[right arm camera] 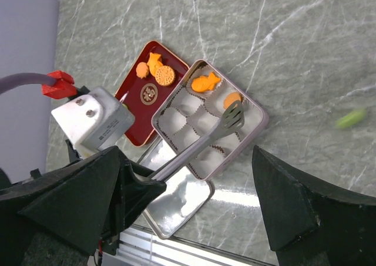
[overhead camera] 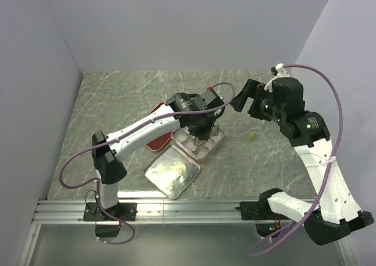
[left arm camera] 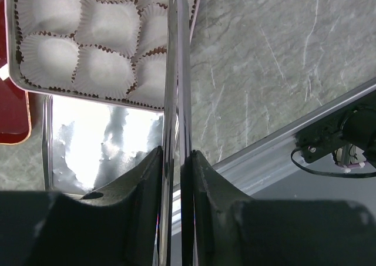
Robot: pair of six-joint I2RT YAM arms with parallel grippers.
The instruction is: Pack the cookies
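Note:
Three orange cookies (right arm camera: 154, 72) lie on a red tray (right arm camera: 132, 110). An orange fish cookie (right arm camera: 205, 83) and a round one (right arm camera: 232, 99) sit in paper cups of the pink tin (right arm camera: 258, 125). One green cookie (right arm camera: 351, 118) is rolling on its edge, apart on the table, right of the tin (overhead camera: 252, 135). My left gripper (left arm camera: 175, 157) is shut on metal tongs (left arm camera: 176, 72), whose slotted tip (right arm camera: 232, 118) hovers over the tin beside the round cookie. High on the right, my right gripper (right arm camera: 210, 169) is open and holds nothing; in the top view it (overhead camera: 244, 98) faces the tin (overhead camera: 216, 144).
The tin's shiny lid (overhead camera: 172, 171) lies flat in front of the tin, near the aluminium rail (overhead camera: 194, 207) at the table's front edge. The red tray (overhead camera: 157, 142) sits partly under the left arm. Walls close the table on the left, back and right.

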